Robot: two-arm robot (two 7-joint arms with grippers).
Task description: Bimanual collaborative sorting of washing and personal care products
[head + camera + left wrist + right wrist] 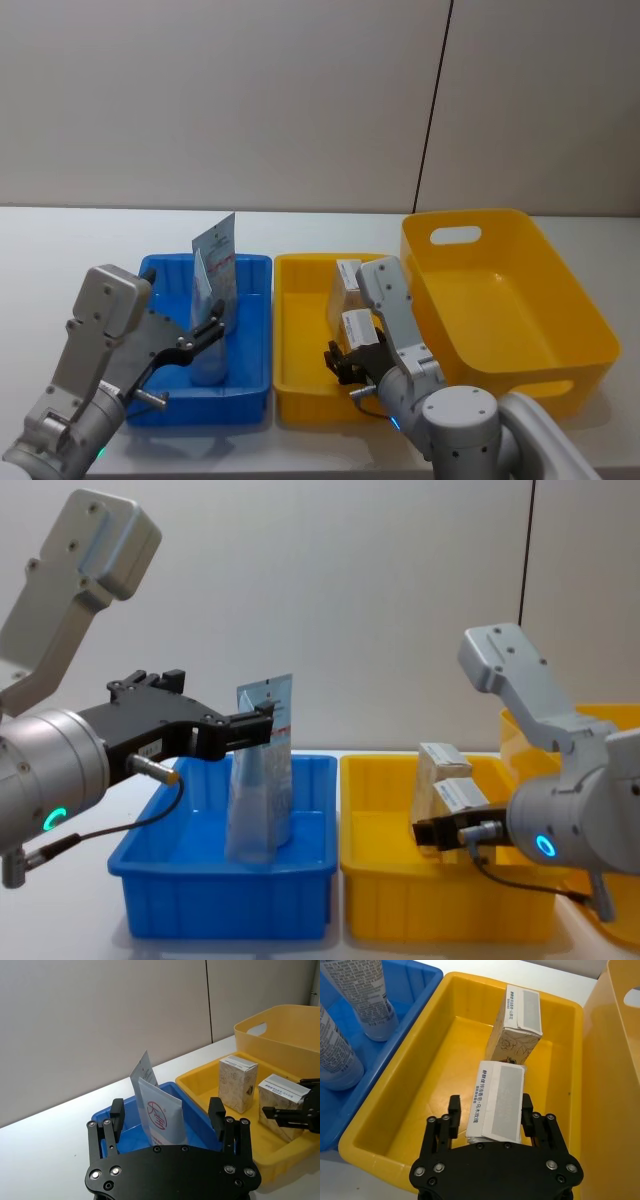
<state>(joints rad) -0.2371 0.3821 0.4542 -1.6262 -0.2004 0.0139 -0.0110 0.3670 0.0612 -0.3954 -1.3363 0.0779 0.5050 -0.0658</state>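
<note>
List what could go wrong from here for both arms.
1. The left end effector, open, is short of the near tube. The rear tube stands upright right behind it, so closing or lifting may topple it in the blue tray.
2. The right end effector sits around the near carton, close to the rear carton. Moving it may knock that one over in the yellow tray.

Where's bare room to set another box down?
Big yellow bin: empty. Shallow yellow tray: bare left half, beside the blue tray. Crowded: its right side, with two cartons and the right end effector; the tubes, by the left end effector.
</note>
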